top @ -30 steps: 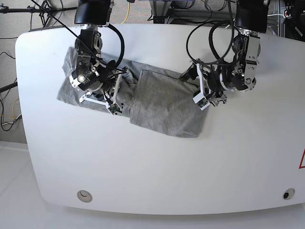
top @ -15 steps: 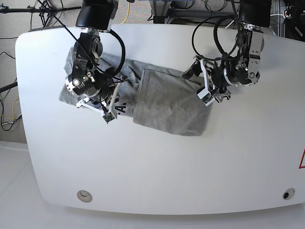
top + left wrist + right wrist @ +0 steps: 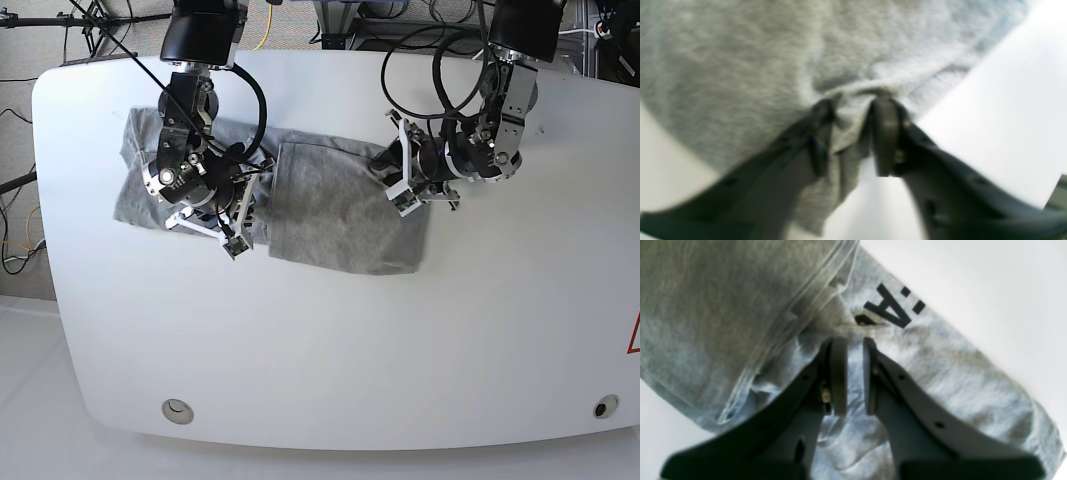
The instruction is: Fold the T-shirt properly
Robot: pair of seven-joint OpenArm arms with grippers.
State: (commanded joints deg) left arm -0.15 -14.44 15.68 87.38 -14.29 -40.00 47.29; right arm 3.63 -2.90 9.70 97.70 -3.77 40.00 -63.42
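- Overhead, the T-shirt [image 3: 345,215] lies partly folded across the upper middle of the white bench [image 3: 330,350], a wide grey slab on the right of the view, a narrower crumpled part trailing off to the left
- Left gripper [image 3: 400,185] sits at the cloth's right upper corner in the base view; its arm comes down from the top edge with black cables looped above it
- Left wrist view, blurred: left gripper [image 3: 853,133] has its jaws pinching a bunched ridge of T-shirt [image 3: 740,60] fabric, grey cloth squeezed between the two dark pads and a loose flap hanging below them
- Bare bench [image 3: 1000,110] shows to the right of that pinch
- Right gripper [image 3: 240,215] is over the seam between the crumpled left part and the folded slab in the base view
- Right wrist view: right gripper [image 3: 851,373] has its jaws drawn close, only a narrow slit between the pads, pale cloth visible through it; cannot tell whether fabric is caught at the tips
- T-shirt [image 3: 940,373] below it is wrinkled, black lettering [image 3: 895,308] just beyond the fingertips, upside down to the camera, a letter A legible
- A folded layer with a stitched hem [image 3: 786,330] overlaps from the left, running diagonally
- White bench [image 3: 990,283] fills the upper right corner
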